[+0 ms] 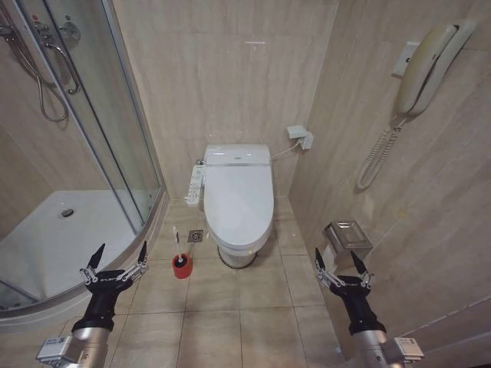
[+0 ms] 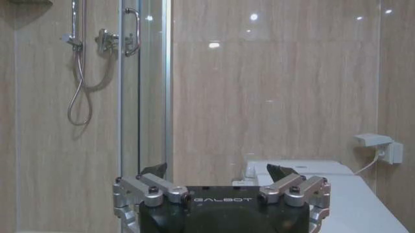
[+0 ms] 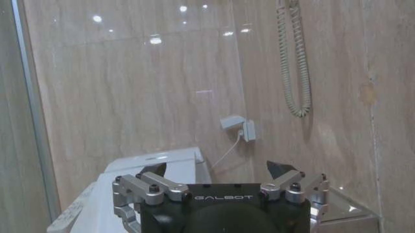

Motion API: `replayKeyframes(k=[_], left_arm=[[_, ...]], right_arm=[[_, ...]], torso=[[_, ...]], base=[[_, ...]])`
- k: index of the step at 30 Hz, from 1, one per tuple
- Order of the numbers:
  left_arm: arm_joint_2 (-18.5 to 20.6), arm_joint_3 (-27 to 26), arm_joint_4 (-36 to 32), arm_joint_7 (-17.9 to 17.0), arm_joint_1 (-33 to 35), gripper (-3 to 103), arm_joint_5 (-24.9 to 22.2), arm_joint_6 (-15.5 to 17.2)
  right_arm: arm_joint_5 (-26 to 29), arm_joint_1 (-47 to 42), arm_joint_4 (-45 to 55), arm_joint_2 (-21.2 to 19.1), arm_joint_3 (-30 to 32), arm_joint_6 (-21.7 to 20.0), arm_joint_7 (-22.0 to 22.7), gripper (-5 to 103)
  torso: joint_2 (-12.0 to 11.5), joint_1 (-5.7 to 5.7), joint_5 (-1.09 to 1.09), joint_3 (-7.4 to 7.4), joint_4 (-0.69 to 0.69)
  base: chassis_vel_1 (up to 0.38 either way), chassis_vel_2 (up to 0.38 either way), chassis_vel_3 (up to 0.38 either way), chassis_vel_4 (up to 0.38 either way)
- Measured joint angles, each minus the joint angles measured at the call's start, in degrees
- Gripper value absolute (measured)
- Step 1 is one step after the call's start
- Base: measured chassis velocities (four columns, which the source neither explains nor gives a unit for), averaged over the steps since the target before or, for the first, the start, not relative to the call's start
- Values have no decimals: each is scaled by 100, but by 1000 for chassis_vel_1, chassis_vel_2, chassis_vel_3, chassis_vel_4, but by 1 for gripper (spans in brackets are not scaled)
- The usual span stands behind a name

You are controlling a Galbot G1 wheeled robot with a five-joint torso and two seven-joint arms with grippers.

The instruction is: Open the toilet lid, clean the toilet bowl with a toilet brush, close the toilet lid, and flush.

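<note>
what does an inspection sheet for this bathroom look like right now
surface: beige tiled floor, floor drain beside the pedestal
job's things: toilet lid shut over the toilet bowl; toilet brush upright in its red holder
clutter: nothing seen
grippers: left pincer and right pincer both open, empty, held low, well short of the toilet
cables: cord to wall socket; coiled cord of wall phone
surroundings: button panel, glass shower door, steel paper holder
</note>
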Motion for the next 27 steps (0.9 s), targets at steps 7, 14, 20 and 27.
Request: replayKeyframes(k=[7,14,20,27], left_arm=[[0,0,0,0,0,100,0,0],[0,0,0,0,0,100,0,0],[0,0,0,0,0,100,0,0],[0,0,0,0,0,100,0,0]], right_arm=[[0,0,0,0,0,0,0,100],[0,0,0,0,0,0,0,100],[0,0,0,0,0,0,0,100],[0,0,0,0,0,0,0,100]], torso=[[0,0,0,0,0],[0,0,0,0,0],[0,0,0,0,0],[0,0,0,0,0]], base=[[0,0,0,0],[0,0,0,0],[0,0,0,0],[0,0,0,0]])
